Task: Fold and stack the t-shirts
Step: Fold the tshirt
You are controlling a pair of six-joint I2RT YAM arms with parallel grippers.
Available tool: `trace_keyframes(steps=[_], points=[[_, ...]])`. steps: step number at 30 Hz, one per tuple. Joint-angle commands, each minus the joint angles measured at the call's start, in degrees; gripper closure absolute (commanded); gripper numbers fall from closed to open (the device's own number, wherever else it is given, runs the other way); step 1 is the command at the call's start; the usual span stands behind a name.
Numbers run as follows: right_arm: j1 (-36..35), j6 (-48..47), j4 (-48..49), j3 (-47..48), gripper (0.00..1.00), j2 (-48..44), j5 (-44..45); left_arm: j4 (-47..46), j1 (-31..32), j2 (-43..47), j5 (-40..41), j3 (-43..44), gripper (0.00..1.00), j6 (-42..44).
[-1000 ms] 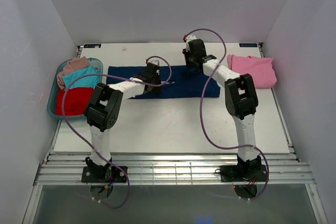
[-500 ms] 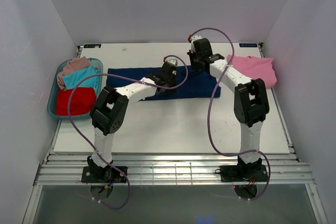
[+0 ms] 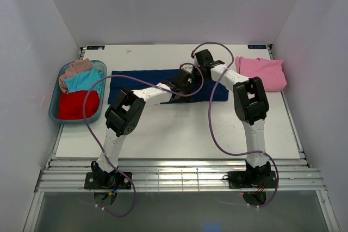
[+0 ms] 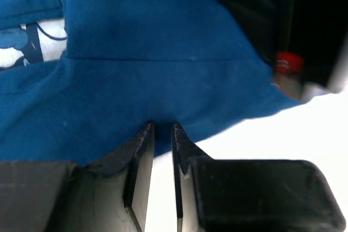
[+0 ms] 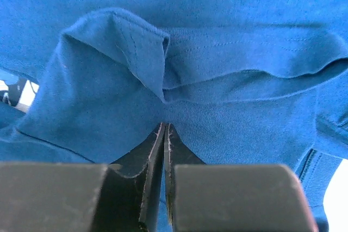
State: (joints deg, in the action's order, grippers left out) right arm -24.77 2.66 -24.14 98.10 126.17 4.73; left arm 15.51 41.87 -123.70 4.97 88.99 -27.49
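Note:
The navy t-shirt [image 3: 136, 82] lies spread across the back of the table. Its pale chest print [image 4: 30, 50] shows at the left of the left wrist view. My left gripper [image 3: 185, 81] sits on the shirt's middle right part, its narrow jaws [image 4: 163, 127] still slightly open and closing at the navy cloth. Close beside it, my right gripper [image 3: 200, 73] is shut [image 5: 164, 127] on a raised layer of the same shirt [image 5: 217, 107], with a hemmed flap [image 5: 136, 42] folded over just beyond its tips. A plain pink t-shirt [image 3: 262, 73] lies at the right.
A teal basket [image 3: 54, 110] at the left edge holds a red tee [image 3: 76, 104], a teal tee [image 3: 84, 80] and a dusty-pink tee [image 3: 79, 67]. White walls enclose the table on three sides. The right arm's black body [image 4: 283, 36] fills the upper right of the left wrist view.
My left gripper has slid right along the navy shirt, up close to the right gripper. The right gripper has come down onto the shirt and shut on its cloth.

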Motion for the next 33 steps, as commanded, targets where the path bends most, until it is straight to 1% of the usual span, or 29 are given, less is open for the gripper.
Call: trace_keyframes(steps=[1,6,12,15,25,29,33], points=[[-0.1,0.51,-0.12,3.14,0.92,0.74,-0.69,-1.97,-0.12,0.48,-0.49,0.4,0.71,0.24],[-0.1,0.51,-0.56,4.99,0.92,2.5,-0.07,-2.94,-0.21,-0.67,-0.23,-2.23,0.71,0.77],[-0.1,0.16,-1.87,9.55,0.92,6.54,0.63,-4.69,-0.21,1.18,-0.49,-7.51,0.72,0.06],[-0.1,0.42,-1.96,12.01,0.92,8.56,1.59,-4.7,-0.03,2.06,-0.75,-8.65,0.72,-0.29],[0.08,-0.19,-0.56,21.6,0.92,14.45,8.97,-5.66,2.95,4.61,-0.93,-17.18,0.73,-1.08],[0.17,0.16,3.38,22.31,0.92,15.16,10.91,-5.84,4.01,4.43,-1.46,-19.46,0.73,-1.87],[0.34,1.3,6.73,23.18,0.92,15.95,12.93,-5.84,4.71,4.34,-1.63,-19.82,0.73,-1.78]])
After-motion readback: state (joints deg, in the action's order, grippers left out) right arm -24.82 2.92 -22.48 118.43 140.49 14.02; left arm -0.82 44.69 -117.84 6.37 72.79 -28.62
